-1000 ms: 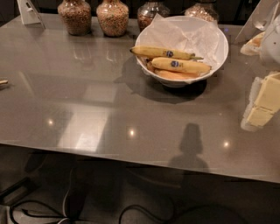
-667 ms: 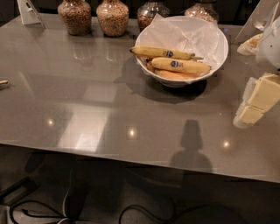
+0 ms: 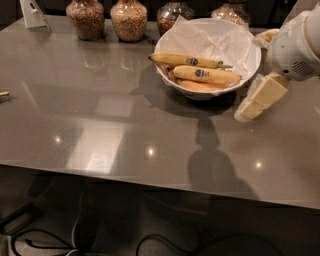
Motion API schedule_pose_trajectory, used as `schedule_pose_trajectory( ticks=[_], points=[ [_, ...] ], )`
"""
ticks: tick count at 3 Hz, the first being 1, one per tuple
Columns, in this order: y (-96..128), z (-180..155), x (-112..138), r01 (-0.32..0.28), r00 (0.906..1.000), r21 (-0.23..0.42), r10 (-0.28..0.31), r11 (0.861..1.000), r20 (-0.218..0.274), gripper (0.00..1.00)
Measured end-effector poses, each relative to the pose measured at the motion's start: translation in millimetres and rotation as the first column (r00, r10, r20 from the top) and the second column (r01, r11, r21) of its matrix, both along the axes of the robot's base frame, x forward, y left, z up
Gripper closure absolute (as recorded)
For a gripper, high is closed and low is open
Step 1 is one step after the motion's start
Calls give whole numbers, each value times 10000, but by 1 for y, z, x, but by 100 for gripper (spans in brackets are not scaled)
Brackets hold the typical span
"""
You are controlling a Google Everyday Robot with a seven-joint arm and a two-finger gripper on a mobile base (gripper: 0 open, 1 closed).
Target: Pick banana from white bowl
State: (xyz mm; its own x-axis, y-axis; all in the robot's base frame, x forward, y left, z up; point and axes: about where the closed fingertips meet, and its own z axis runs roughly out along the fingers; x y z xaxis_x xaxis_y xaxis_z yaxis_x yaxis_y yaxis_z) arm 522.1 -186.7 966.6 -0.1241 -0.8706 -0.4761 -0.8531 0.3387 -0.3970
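Note:
The white bowl (image 3: 250, 52), lined with crumpled white paper, stands at the back right of the grey table. Three bananas lie in it. The plump bright-yellow banana (image 3: 212, 76) with a blue sticker lies in the middle. A slimmer speckled banana (image 3: 175, 59) with a sticker lies behind it, and a duller orange-yellow banana (image 3: 197, 86) lies in front of it, partly hidden. My gripper (image 3: 248, 110) hangs from the white arm at the right edge, just right of the bowl's front rim and above the table, apart from the bananas.
Several glass jars of grain (image 3: 129, 19) line the back edge left of and behind the bowl. A white card stand (image 3: 34, 12) is at the back left. A small object (image 3: 3, 93) pokes in at the left edge. The table's front edge (image 3: 150, 177) has cables below it.
My gripper has moved left, closer to the bowl's right side. The bowl and bananas have not moved.

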Motion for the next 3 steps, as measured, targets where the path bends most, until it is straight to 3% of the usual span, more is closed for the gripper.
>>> schedule_pose_trajectory(
  ticks=[1,2,3],
  points=[
    [9,0,47,-60,9940,635,-10,9980,1095,0],
    [14,-1,94,13,9817,1086,-220,9941,1891,0],
    [14,0,100,53,9786,1171,-292,9931,2036,0]
  ],
)
